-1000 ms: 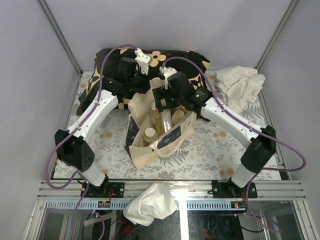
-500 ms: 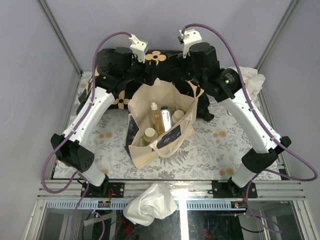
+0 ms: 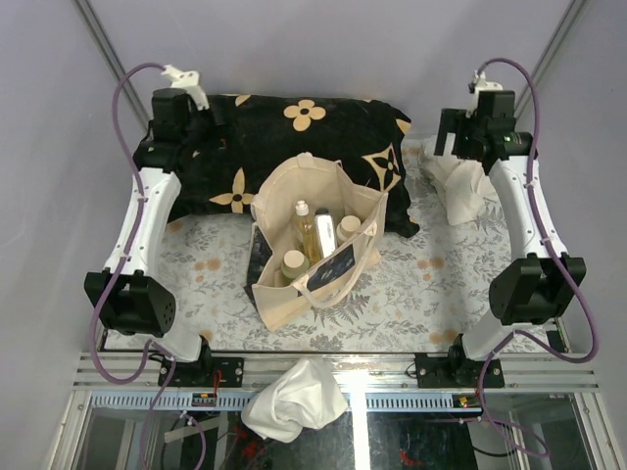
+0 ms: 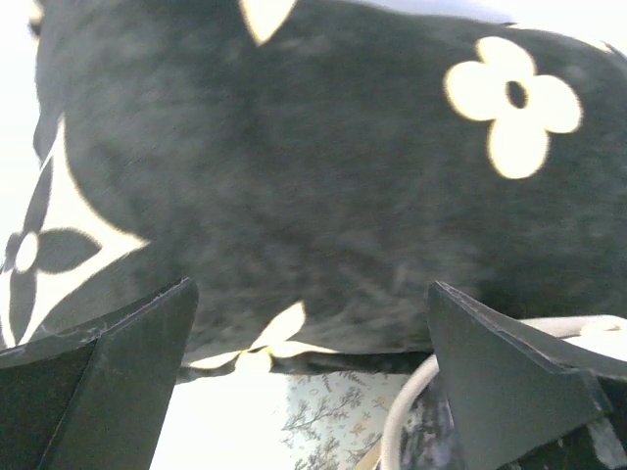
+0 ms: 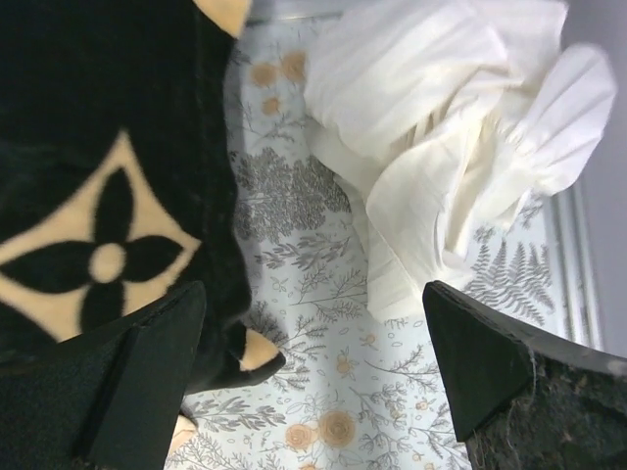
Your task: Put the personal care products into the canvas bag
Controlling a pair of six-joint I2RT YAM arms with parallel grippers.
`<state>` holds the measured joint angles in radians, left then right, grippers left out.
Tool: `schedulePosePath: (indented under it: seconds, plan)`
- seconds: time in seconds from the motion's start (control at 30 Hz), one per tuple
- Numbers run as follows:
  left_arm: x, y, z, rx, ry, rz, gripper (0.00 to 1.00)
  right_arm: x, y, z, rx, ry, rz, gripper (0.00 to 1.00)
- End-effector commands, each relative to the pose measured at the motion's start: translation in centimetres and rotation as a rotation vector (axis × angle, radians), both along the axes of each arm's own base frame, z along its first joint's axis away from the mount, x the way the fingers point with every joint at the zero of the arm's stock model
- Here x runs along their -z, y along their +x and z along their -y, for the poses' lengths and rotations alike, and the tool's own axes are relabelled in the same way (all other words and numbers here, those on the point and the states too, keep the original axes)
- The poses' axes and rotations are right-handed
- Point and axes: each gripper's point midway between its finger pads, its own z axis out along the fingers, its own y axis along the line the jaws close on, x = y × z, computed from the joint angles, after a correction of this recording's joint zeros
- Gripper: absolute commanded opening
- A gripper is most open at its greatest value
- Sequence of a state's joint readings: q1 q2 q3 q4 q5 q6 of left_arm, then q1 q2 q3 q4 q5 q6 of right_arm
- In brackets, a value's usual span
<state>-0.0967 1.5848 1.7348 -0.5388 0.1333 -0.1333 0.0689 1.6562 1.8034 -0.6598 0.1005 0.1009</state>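
Arms: spreading out from above the cream-beige canvas tote bag (image 3: 282, 294), now sitting far left and far right of it.
Left gripper (image 4: 311, 294): holding fingers wide apart, gripping nothing, facing the black cushion with tan flowers (image 3: 294, 147) behind the bag.
Right gripper (image 5: 313, 294): holding fingers wide apart, empty, hanging over the crumpled white cloth (image 3: 460, 191) right of the bag.
Small plastic bottles (image 3: 306, 235): standing upright inside the bag.

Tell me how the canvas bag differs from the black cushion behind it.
The canvas bag is cream with two dark prints; the black cushion carries tan flowers. The bag stands open with bottles inside; the cushion holds nothing. The cushion is wider. Both are fabric, resting on the floral table cover.
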Motion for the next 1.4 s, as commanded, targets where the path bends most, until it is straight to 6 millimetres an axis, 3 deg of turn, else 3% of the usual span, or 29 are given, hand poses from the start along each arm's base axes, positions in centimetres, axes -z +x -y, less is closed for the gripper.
schedulePosePath:
  seconds: [0.0, 0.1, 0.23, 0.33, 0.6, 0.87, 1.37]
  plan:
    - [1.4, 0.2, -2.9, -0.042, -0.136, -0.006, 1.00, 1.9, 0.6, 2.8, 0.009, 0.174, 0.061, 0.99]
    - [3.9, 0.4, -4.4, -0.079, -0.151, -0.043, 1.00, 5.8, 0.2, 5.9, 0.070, 0.256, 0.054, 0.99]
    - [5.7, 0.4, -5.6, -0.126, -0.131, -0.042, 1.00, 10.2, -0.7, 8.7, 0.157, 0.286, 0.033, 0.99]
    - [6.6, 0.2, -5.6, -0.141, -0.141, -0.044, 1.00, 12.4, -1.4, 9.0, 0.192, 0.313, 0.015, 0.99]
    - [9.5, -1.3, -7.1, -0.253, -0.142, -0.077, 1.00, 15.6, -3.2, 8.9, 0.248, 0.335, -0.035, 0.99]
    - [10.5, -2.5, -8.4, -0.311, -0.096, -0.078, 1.00, 16.3, -3.7, 9.1, 0.251, 0.313, -0.072, 0.99]
    - [10.2, -2.7, -8.0, -0.274, -0.081, -0.071, 1.00, 16.0, -3.6, 9.2, 0.240, 0.297, -0.077, 0.99]
